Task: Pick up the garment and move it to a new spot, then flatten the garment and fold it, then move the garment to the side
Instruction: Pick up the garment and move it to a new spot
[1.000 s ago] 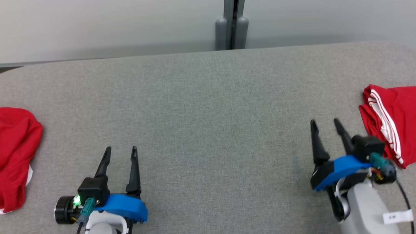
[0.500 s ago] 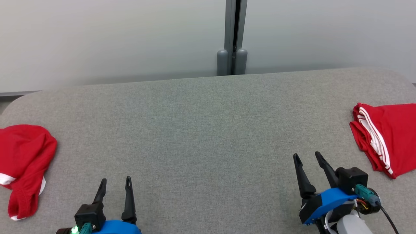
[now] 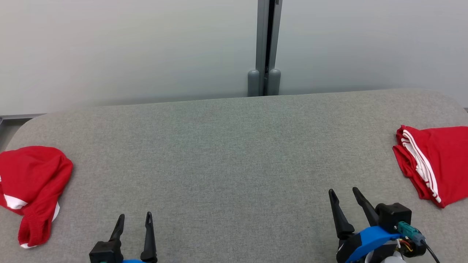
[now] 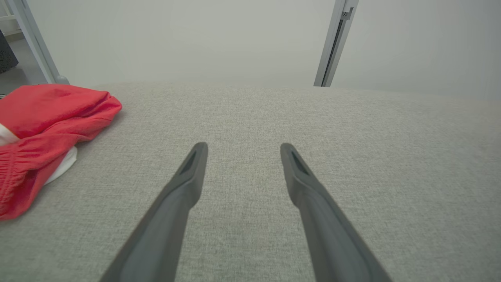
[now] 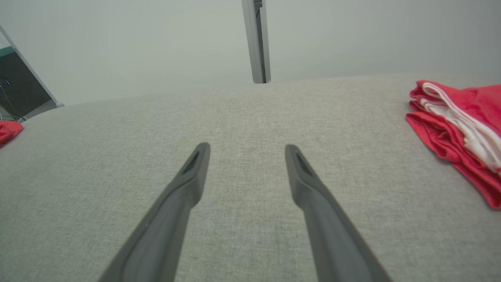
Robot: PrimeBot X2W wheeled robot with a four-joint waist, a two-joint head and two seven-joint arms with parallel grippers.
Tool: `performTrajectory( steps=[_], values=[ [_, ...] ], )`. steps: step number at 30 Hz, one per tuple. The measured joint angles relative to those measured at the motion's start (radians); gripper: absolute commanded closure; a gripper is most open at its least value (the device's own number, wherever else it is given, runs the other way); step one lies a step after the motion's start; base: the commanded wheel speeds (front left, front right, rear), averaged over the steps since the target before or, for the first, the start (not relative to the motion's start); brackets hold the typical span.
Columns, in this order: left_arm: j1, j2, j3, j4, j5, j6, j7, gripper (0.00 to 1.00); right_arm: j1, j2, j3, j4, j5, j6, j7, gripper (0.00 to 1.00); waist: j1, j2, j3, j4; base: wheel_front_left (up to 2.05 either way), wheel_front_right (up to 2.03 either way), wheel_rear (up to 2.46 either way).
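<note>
A crumpled red garment point(image 3: 34, 182) with white trim lies at the table's left end; the left wrist view has it to the left of the fingers point(image 4: 47, 117). A second red garment point(image 3: 435, 160), folded, with white stripes, rests at the right end point(image 5: 462, 125). My left gripper point(image 3: 135, 215) is open over bare cloth near the front edge, empty point(image 4: 243, 145). My right gripper point(image 3: 343, 190) is open too, left of the folded garment and apart from it point(image 5: 247, 145).
The table point(image 3: 234, 146) is covered in grey fabric with rounded corners, and its wide middle lies bare between the two garments. A pale wall with a grey vertical post point(image 3: 264, 47) stands right behind the far edge.
The head camera has tilted up, so the whole picture has slid down. Both open grippers have drawn back toward the near edge; the right one now stands farther from the folded garment.
</note>
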Motion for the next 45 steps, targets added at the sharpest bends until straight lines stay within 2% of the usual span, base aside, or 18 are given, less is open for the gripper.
performTrajectory(
  steps=[5, 10, 24, 31, 38, 42, 45],
  values=[
    [0.0, 0.0, -0.008, 0.0, -0.002, 0.0, 0.0, 0.0, 0.0, 0.0, 0.008, 0.003, -0.002, 0.0, 0.0, 0.0, 0.0, 0.0, 0.007, 0.021, 0.0, 0.0, 0.0],
    [-0.001, 0.0, -0.011, 0.004, -0.021, 0.016, 0.0, 0.0, 0.0, 0.0, 0.012, 0.003, -0.003, 0.0, 0.0, 0.0, 0.0001, 0.0, 0.012, 0.074, 0.0, 0.0, 0.0],
    [-0.019, 0.0, 0.037, 0.003, -0.064, 0.055, 0.0, 0.0, -0.033, 0.001, 0.077, 0.004, -0.011, 0.0, 0.0, 0.0, 0.0002, 0.0, 0.065, 0.33, 0.0, 0.0, 0.0],
    [-0.008, 0.0, 0.063, -0.003, -0.088, 0.069, 0.0, 0.0, -0.058, 0.001, 0.103, 0.006, -0.012, 0.0, 0.0, 0.0, 0.0002, 0.0, 0.105, 0.426, 0.0, 0.0, 0.0],
    [-0.024, 0.0, 0.08, -0.007, -0.097, 0.066, 0.0, 0.0, -0.069, 0.001, 0.105, 0.006, -0.025, 0.0, 0.0, 0.0, 0.0002, 0.0, 0.141, 0.452, 0.0, 0.0, 0.0],
    [-0.076, 0.0, 0.119, 0.002, -0.093, 0.034, 0.0, 0.0, -0.087, 0.001, 0.11, -0.001, -0.04, 0.0, 0.0, 0.0, 0.0002, 0.0, 0.169, 0.437, 0.0, 0.0, 0.0],
    [-0.144, 0.006, 0.159, 0.024, -0.076, -0.013, 0.0, 0.0, -0.101, 0.001, 0.11, -0.012, -0.055, 0.0, 0.0, 0.0, 0.0002, 0.0, 0.198, 0.42, 0.0, 0.0, 0.0]
  ],
)
